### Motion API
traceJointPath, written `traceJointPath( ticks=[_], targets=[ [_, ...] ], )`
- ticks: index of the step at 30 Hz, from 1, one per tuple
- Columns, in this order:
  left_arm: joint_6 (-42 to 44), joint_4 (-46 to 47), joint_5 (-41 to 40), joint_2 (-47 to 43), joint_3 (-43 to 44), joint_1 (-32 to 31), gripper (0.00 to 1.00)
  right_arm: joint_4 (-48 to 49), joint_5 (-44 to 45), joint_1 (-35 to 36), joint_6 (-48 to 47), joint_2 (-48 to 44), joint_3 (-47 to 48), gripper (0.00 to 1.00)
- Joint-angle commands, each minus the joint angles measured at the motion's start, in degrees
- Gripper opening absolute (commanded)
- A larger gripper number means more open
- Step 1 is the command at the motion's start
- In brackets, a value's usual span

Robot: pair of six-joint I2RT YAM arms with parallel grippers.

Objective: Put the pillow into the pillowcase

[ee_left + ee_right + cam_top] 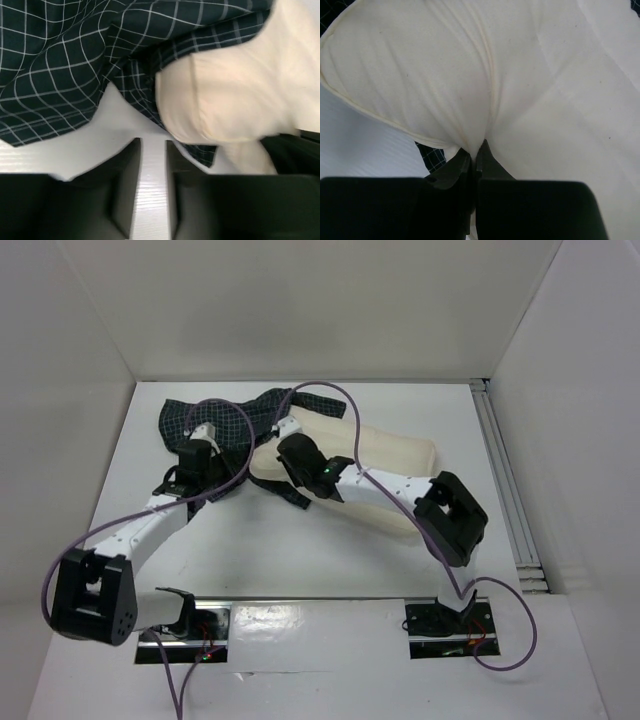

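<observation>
Partly, the pillow [400, 452] hides the pillowcase [172, 422] edge.

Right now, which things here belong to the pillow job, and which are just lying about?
Part of the job:
pillow, pinched by the right tool
pillowcase
left tool, open near the pillowcase

Just there:
purple cables
metal rail on the right

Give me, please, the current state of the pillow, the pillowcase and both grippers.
pillow, outside the pillowcase, one end resting on it, fabric pinched.
pillowcase, crumpled on the table, partly under the pillow.
left gripper, slightly open, empty.
right gripper, shut on the pillow.
</observation>
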Motion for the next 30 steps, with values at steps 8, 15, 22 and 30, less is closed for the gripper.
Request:
traceJointPath(
  ticks=[8, 15, 22, 30],
  targets=[
    [2.4, 4.6, 2.0, 9.3, 8.0, 0.3, 0.74, 2.8, -2.4, -1.9, -2.1, -8.9, -6.2, 0.00],
    [3.8, 7.8, 3.4, 16.4, 10.5, 0.3, 0.62, 2.8, -2.9, -2.4, -2.2, -8.9, -6.2, 0.00],
    [4.4, 9.1, 4.1, 22.5, 12.4, 0.3, 0.55, 2.8, -2.9, -2.4, -2.2, -8.9, -5.0, 0.00],
    [3.8, 11.8, 4.4, 25.1, 12.6, 0.9, 0.54, 2.3, -2.9, -2.4, -2.7, -8.9, -5.0, 0.00]
  ],
)
